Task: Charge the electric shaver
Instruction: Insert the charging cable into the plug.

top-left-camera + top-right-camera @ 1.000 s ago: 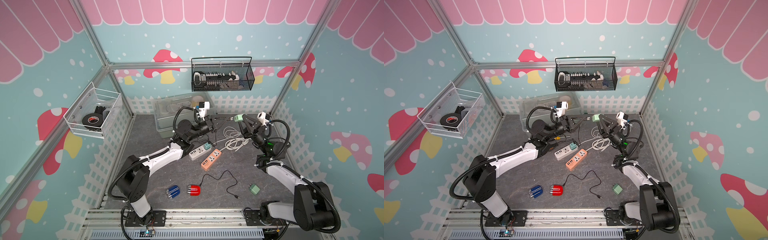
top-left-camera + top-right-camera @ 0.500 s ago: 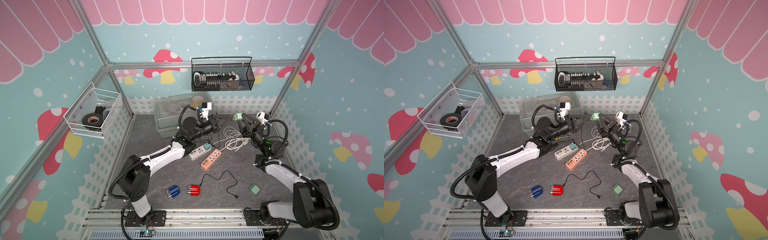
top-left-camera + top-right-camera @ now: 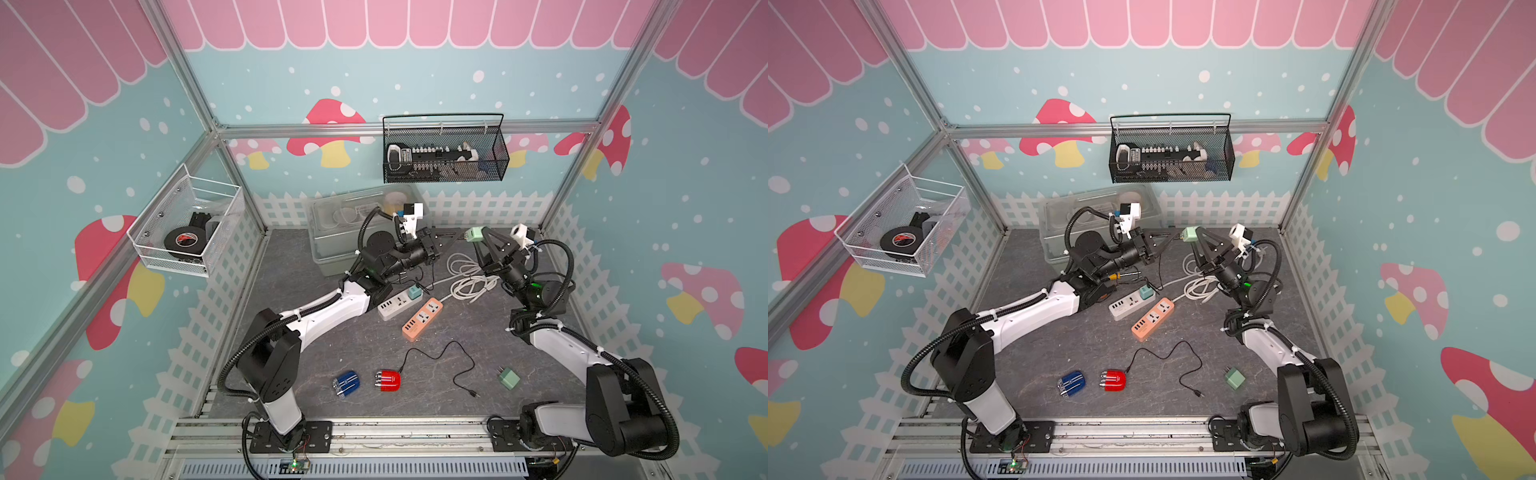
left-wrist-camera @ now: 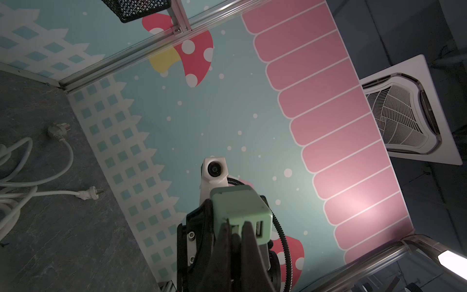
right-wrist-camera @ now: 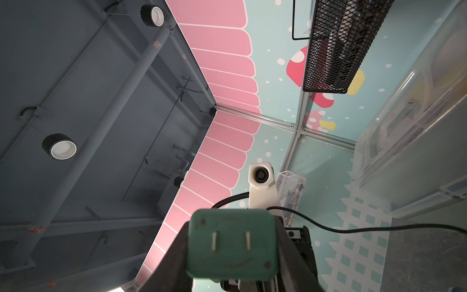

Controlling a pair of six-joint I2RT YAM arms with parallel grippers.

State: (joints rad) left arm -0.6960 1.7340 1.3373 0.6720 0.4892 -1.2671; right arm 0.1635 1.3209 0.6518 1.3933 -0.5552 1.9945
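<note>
Mushroom-print walls box in a grey table (image 3: 440, 411). Raised over its 12 o'clock side, the right gripper (image 3: 1196, 239) is clamped on a pale green adapter (image 3: 473, 234), whose prongs face that arm's wrist camera. The left gripper (image 3: 457, 237), pinched together on the end of a thin black cable (image 5: 353, 229), meets the adapter's USB face from 9 o'clock. At 6 o'clock lies the red shaver (image 3: 388, 380) with its own cord (image 3: 428, 353) attached and a blue shaver (image 3: 347, 383) just beside it at its 9 o'clock.
</note>
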